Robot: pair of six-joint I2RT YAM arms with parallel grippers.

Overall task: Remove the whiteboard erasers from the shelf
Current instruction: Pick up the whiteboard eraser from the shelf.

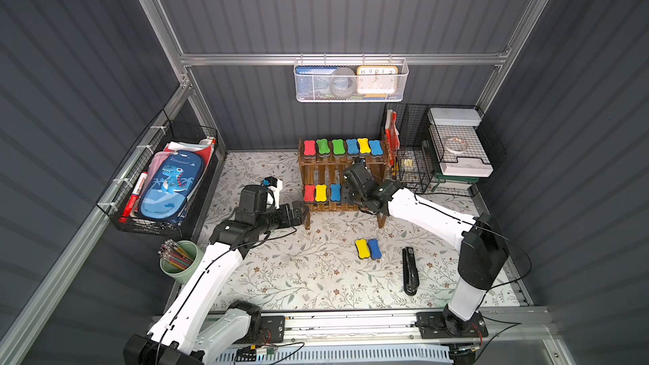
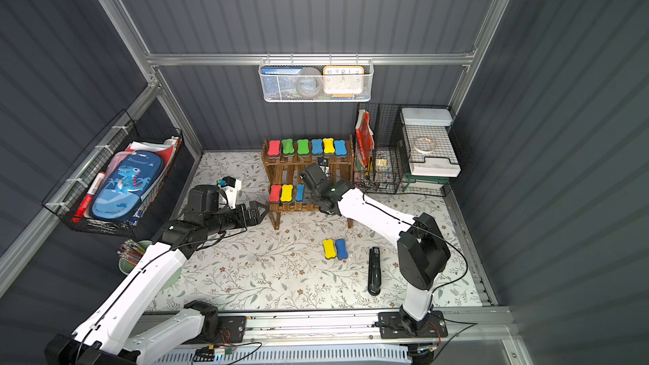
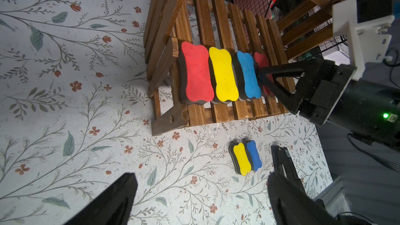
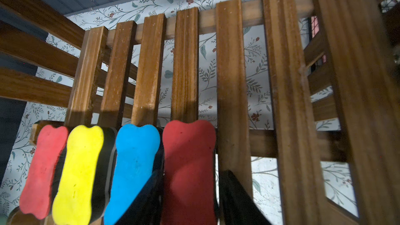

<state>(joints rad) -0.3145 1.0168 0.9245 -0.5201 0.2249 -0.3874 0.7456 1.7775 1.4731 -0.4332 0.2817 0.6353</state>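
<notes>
1. Floral tabletop carries the shelf: six whiteboard erasers line its upper tier, four its lower.
2. The right gripper straddles the lower tier's end red eraser; whether its fingers pinch it yet is unclear.
3. The left gripper gapes wide beside the shelf's leg.
4. A yellow eraser and blue eraser lie touching on the tabletop.
</notes>
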